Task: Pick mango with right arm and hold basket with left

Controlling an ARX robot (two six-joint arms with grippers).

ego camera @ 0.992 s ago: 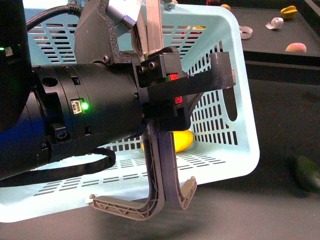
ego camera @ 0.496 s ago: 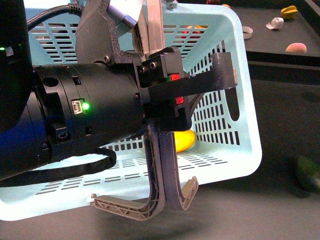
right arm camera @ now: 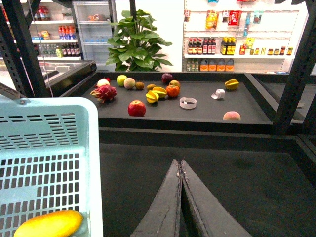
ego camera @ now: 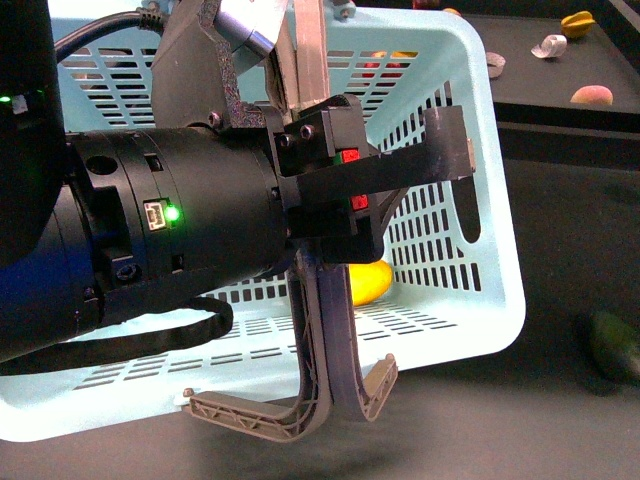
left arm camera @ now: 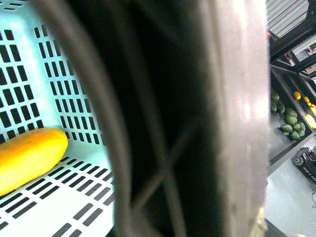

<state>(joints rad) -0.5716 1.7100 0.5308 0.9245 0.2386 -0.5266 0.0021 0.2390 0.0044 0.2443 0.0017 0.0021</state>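
The light-blue basket (ego camera: 498, 300) hangs tilted and fills the front view. My left arm (ego camera: 170, 213), black with a green light, reaches across it. The left gripper (ego camera: 325, 380) is shut on a grey-brown swing handle (ego camera: 250, 418). That handle (left arm camera: 237, 123) blocks most of the left wrist view. The yellow mango (ego camera: 368, 280) lies on the basket's slotted floor and also shows in the left wrist view (left arm camera: 29, 158). My right gripper (right arm camera: 180, 163) is shut and empty over the dark table, beside the basket (right arm camera: 59, 148) and apart from the mango (right arm camera: 49, 223) inside it.
A dark green fruit (ego camera: 612, 345) lies on the table right of the basket. The raised back shelf holds a red apple (right arm camera: 137, 108), a dragon fruit (right arm camera: 104, 92), a tape roll (right arm camera: 187, 102), a peach (right arm camera: 231, 116) and a starfruit (right arm camera: 231, 84).
The basket has edged slightly to the right in the left gripper's hold. The mango stays inside it.
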